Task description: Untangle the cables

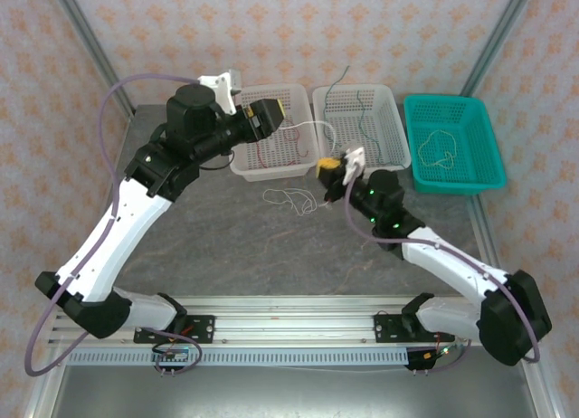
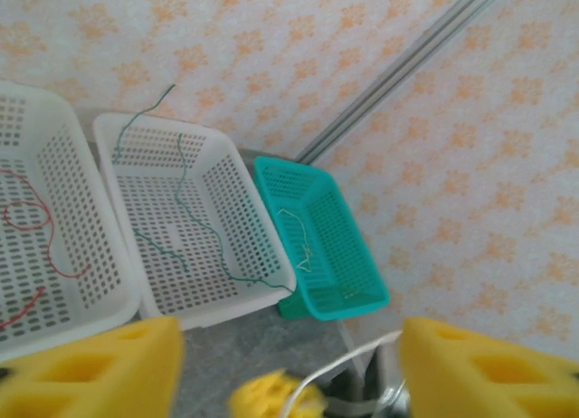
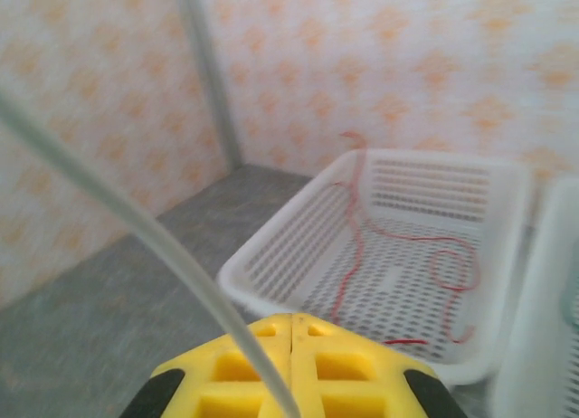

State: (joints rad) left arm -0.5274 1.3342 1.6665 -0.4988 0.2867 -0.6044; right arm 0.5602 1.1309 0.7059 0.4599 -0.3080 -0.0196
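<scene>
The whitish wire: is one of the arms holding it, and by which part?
The right fingers are shut on the whitish wire, somewhere along its length; which stretch cannot be told. The left fingers stand open, empty.

The near table (image 1: 262, 255) between the arms lies open, except for a whitish cable (image 1: 291, 199) looped there and rising to the pinching right hand (image 1: 327, 166). Along the far wall a left white basket (image 1: 271, 175), middle white basket (image 1: 362, 89) and teal basket (image 1: 443, 99) stand side by side; the left hand (image 1: 271, 116) hangs over the first.
</scene>
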